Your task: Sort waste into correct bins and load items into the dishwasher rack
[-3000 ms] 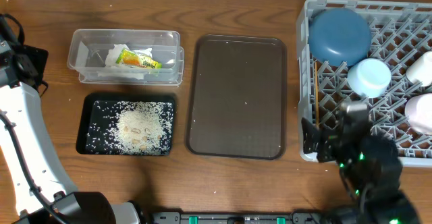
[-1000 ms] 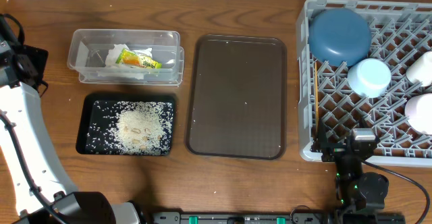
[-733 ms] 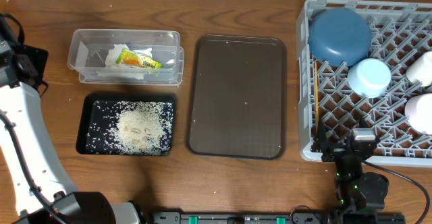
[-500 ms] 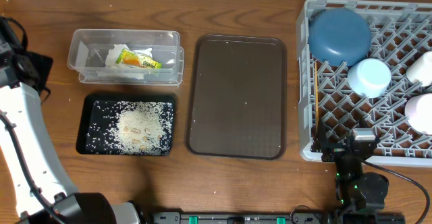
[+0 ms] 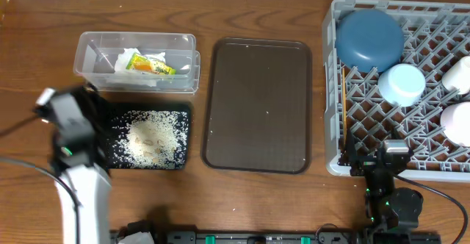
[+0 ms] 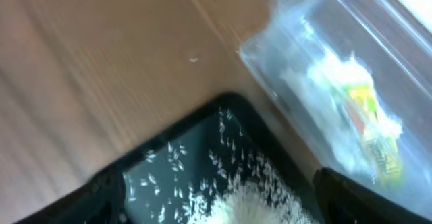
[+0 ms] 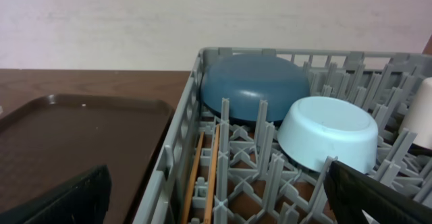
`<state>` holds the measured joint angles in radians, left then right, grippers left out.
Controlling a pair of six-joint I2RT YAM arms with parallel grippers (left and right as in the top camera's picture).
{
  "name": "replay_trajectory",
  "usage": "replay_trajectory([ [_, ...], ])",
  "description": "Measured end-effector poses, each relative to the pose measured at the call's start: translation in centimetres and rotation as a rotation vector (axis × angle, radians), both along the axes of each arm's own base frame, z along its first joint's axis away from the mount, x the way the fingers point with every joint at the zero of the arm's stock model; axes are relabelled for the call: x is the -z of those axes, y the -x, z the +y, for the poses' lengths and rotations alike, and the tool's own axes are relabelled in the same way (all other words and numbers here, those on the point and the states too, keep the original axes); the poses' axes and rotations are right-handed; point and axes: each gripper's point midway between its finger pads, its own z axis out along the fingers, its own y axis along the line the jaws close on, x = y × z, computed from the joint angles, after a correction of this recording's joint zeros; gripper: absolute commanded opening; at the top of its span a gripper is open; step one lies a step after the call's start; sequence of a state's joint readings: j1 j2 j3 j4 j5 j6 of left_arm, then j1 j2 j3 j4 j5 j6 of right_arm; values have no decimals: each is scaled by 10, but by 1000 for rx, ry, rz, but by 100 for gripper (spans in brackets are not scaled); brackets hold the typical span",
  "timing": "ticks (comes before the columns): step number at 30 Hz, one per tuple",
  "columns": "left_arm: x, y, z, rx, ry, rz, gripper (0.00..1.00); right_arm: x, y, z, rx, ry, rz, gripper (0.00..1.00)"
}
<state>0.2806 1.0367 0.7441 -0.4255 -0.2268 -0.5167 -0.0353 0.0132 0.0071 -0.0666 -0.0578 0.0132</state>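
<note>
Overhead. Left gripper blurred over the left end of the black tray, its opening unreadable from above. Right gripper at the near rim of the dishwasher rack, at its left corner. Loose white rice heaped in the middle of the black tray, stray grains toward its walls. Clear tub just behind that tray, holding the crumpled white napkin with the yellow-green wrapper on top. Brown serving tray bare, between bins and rack, a narrow strip of table on either side. In the rack: dark-blue dish at the far left corner, light-blue bowl just beside it, white cup and pinkish bowl cut off by the right edge, chopsticks lying along the left wall.

Left wrist, blurred. Dark fingers in the two lower corners, spread wide, nothing between them but tray and rice below. Tray corner and tub corner near each other, bare wood beyond.

Right wrist. Fingers likewise far apart and empty. Chopsticks side by side in the channel by the rack's wall; dish upturned against the far pegs, light-blue bowl mouth-down touching it, cup edge at far right. Open lattice in front of the bowl.
</note>
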Motion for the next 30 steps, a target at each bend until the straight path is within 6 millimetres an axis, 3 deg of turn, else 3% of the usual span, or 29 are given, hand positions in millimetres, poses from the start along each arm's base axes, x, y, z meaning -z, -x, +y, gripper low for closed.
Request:
replay_trajectory([
  [6,36,16,-33,142,-88,-201,92,0,0,0,0,0,1,99],
  [11,59,32,-43,172,-128,-329,92,0,0,0,0,0,0,99],
  [15,77,44,-51,200,-127,-337,92,0,0,0,0,0,0,99],
  [22,41,36,-77,359,-193,-454,92,0,0,0,0,0,2,99],
  [30,28,32,-107,523,-242,-490,92,0,0,0,0,0,2,99],
])
